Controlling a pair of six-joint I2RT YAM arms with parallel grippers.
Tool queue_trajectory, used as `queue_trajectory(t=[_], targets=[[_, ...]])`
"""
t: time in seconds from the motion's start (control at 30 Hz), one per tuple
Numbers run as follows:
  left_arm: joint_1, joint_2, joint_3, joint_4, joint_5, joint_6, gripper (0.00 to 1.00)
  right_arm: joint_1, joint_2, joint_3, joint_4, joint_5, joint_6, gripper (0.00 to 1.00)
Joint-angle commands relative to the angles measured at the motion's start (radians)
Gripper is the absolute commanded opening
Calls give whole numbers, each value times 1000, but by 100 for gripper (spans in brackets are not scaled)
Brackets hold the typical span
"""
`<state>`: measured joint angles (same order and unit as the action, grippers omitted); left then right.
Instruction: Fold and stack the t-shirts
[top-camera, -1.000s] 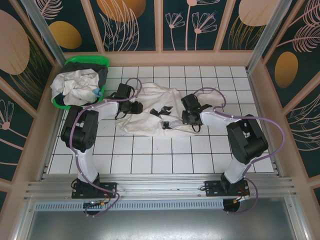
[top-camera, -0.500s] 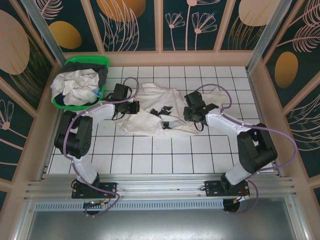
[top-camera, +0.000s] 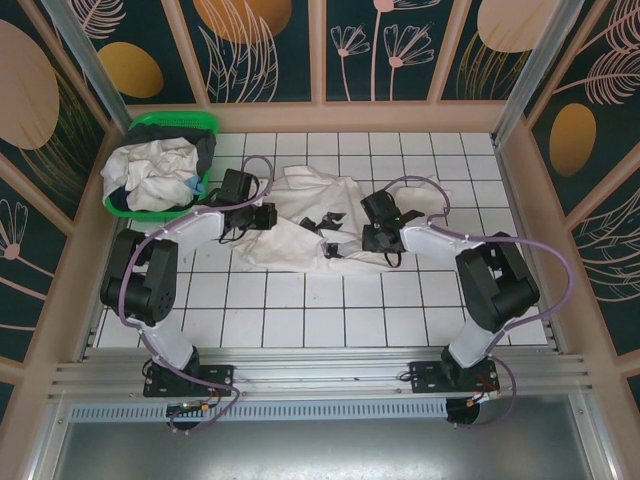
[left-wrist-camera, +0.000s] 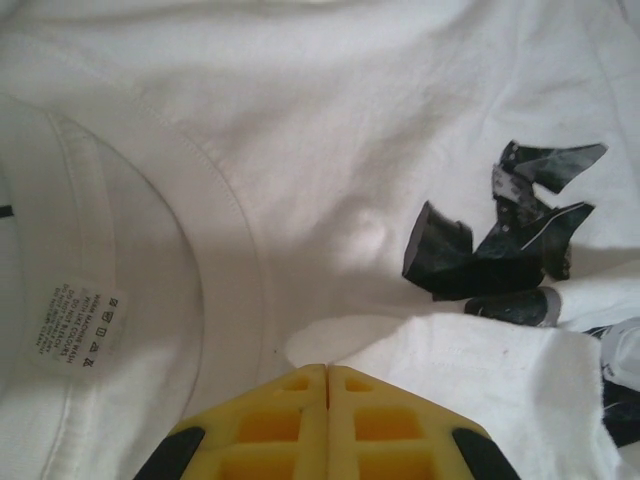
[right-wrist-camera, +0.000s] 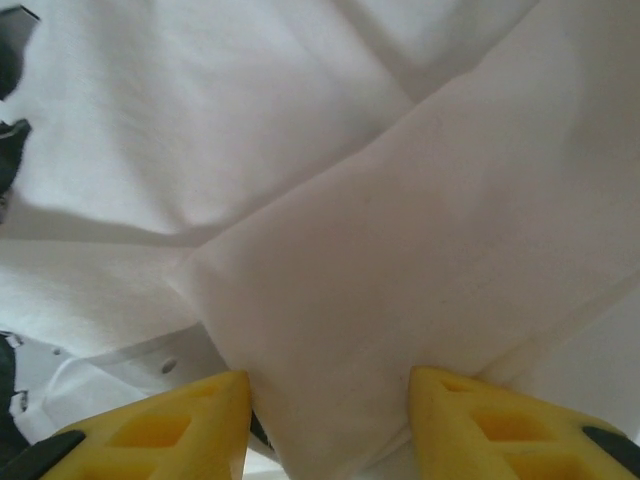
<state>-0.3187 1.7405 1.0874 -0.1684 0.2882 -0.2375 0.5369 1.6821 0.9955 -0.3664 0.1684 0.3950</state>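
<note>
Right elbow (top-camera: 497, 287) inward; its jaws astride t-shirt (top-camera: 300, 240); basket (top-camera: 175, 120) far-left

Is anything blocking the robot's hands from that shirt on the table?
Nothing visible. The left hand sits closed against the printed t-shirt beside its collar; the right hand is open around a fold of it.

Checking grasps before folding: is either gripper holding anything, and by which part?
The left gripper seems shut on a t-shirt fold beside the collar; right gripper is open, straddling a folded edge.
</note>
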Motion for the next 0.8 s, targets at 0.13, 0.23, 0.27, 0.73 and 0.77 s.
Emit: queue_trajectory(t=[0.13,0.23,0.27,0.73,0.77], targets=[[8,-86,-9,-13,11,-17,0,3,34,19,-35,54,-16,25],[9,-106,-11,-16,6,-20,0,3,23,22,-47,67,-15,13],[10,-116,-12,-16,4,-19,0,3,14,23,-51,74,-15,9],[10,-408,-35,-33,-61,-38,0,-9,-317,18,-132,90,-44,0],[10,-444,-37,-35,-74,-38,0,-11,-348,22,-149,101,-43,0]])
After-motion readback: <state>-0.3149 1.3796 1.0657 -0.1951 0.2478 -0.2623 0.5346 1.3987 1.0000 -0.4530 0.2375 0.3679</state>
